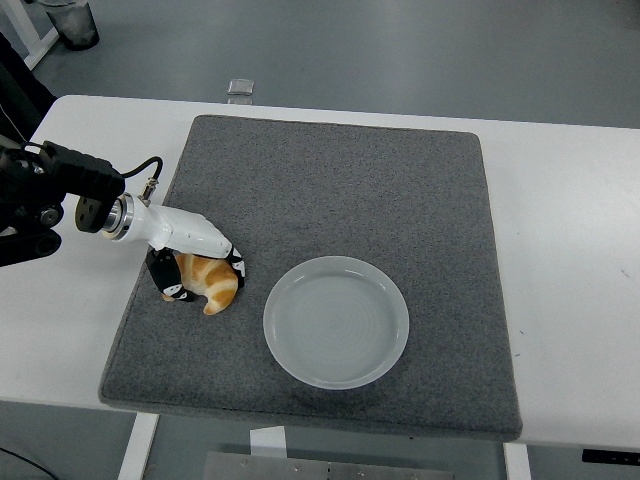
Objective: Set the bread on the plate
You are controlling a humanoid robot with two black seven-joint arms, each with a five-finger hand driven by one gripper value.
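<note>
A golden-brown croissant [212,284] lies on the grey mat [330,190], near its left edge. My left hand [200,262], white with black fingertips, comes in from the left and sits down over the bread, its fingers curled around both sides of it. The hand covers the croissant's upper part. A translucent white plate [337,321] rests on the mat to the right of the bread, with nothing on it. The right arm is out of view.
The mat covers most of the white table [570,230]. A small clear object [240,88] lies on the floor just past the table's far edge. A dark bin [70,22] stands at the top left.
</note>
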